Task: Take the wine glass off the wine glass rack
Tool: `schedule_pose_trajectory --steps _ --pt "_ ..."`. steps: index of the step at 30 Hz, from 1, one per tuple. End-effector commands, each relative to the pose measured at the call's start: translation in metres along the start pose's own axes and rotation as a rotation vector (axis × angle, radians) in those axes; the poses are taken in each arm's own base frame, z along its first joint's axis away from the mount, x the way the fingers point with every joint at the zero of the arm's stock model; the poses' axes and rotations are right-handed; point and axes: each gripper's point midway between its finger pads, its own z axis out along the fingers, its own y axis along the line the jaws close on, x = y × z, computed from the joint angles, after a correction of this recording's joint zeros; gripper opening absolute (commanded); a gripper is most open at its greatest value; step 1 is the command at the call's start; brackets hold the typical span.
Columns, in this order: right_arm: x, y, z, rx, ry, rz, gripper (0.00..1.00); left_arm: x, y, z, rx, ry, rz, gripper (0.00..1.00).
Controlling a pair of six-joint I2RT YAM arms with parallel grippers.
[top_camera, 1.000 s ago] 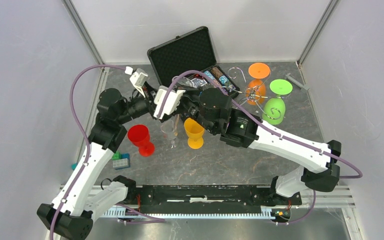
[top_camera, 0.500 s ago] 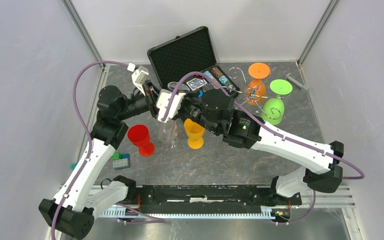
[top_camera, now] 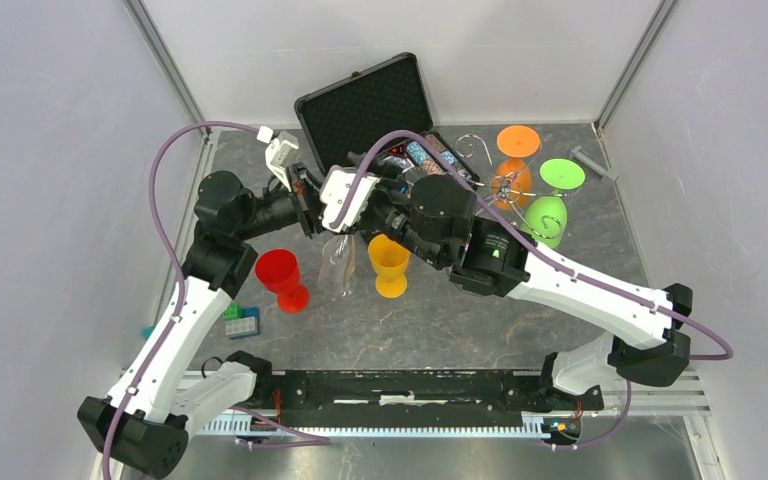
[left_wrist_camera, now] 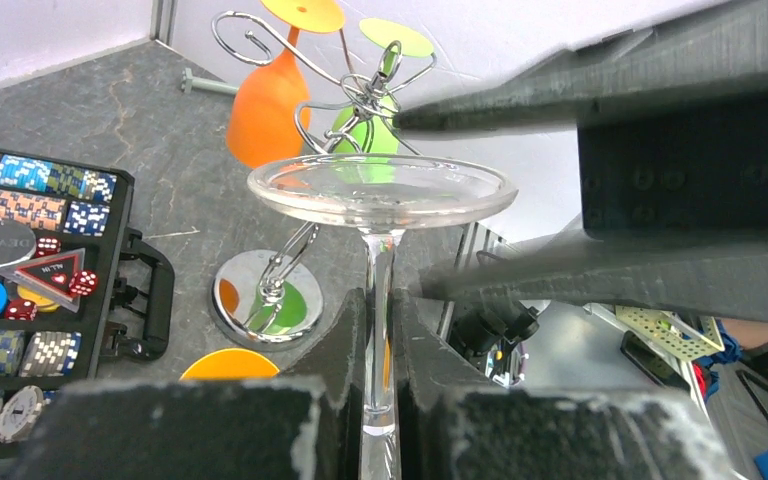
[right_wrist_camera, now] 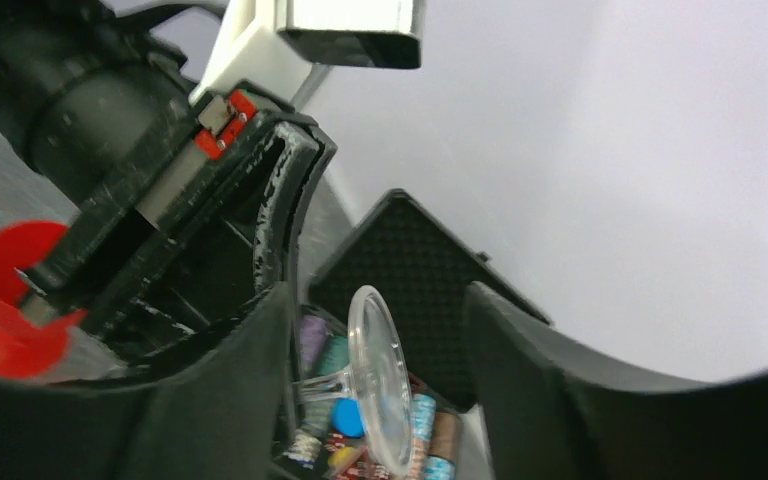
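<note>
1. One clear wine glass (top_camera: 336,262) is already free of the wine glass rack (top_camera: 505,188). It is held left of centre in the overhead frame, between a red cup (top_camera: 282,278) and a yellow cup (top_camera: 388,265), well apart from the rack at upper right.
2. Left gripper (left_wrist_camera: 380,335): its fingers are closed tight on the stem, low in the middle of its wrist view. The round foot spreads out just above them.
3. Right gripper (right_wrist_camera: 378,300): its fingers are spread wide, one on each side of the foot, with no contact that I can see.
4. Two more hang bowl-down on the rack's hooks at the top of the left wrist view: an orange glass (left_wrist_camera: 265,105) and a green glass (left_wrist_camera: 370,135).
5. Handling, as I judge it: the clear glass is thin, light, slick and brittle. The stem is the sound place to hold. A pinch on the foot's rim could slip or chip it, and a twist between two grips could snap the stem.
</note>
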Motion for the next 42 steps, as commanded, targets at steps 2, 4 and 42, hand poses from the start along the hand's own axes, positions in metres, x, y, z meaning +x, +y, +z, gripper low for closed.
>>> schedule_pose_trajectory --steps 2,4,42 --pt "-0.037 -0.025 -0.016 0.049 -0.112 0.123 0.81 -0.043 0.004 -0.001 -0.113 -0.164 -0.022 0.02" --pt "-0.044 -0.025 -0.027 0.044 -0.169 0.165 0.85 -0.065 0.031 -0.007 -0.279 -0.295 -0.086 0.02" --pt "-0.050 -0.017 -0.060 0.103 -0.519 1.384 0.76 -0.175 0.037 -0.113 -0.242 -1.271 -0.644 0.02"
